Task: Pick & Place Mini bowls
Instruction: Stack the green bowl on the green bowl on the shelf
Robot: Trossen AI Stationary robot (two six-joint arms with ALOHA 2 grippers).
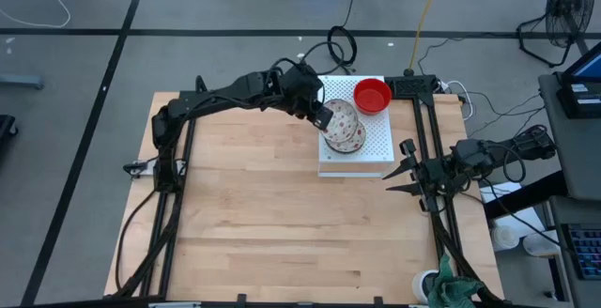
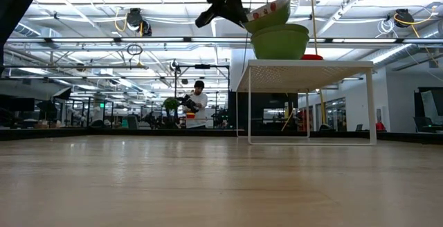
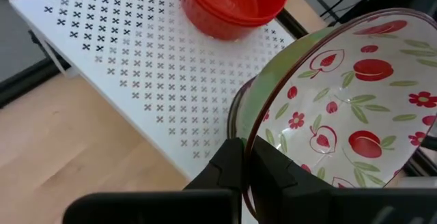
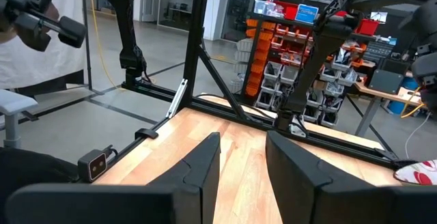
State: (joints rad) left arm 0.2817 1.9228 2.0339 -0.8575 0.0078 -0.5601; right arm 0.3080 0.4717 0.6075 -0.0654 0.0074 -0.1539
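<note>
Two red bowls (image 1: 373,95) beside the floral stack (image 1: 345,131).

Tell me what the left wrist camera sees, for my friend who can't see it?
The left gripper pinches the rim of a white bowl with red fruit and flowers, tilted just above another bowl. Behind it, a red bowl sits on a white perforated board over the wooden table.

Grey floor (image 1: 84,111), standing fan (image 1: 568,7), ceiling strip lights (image 2: 83,2)
</note>
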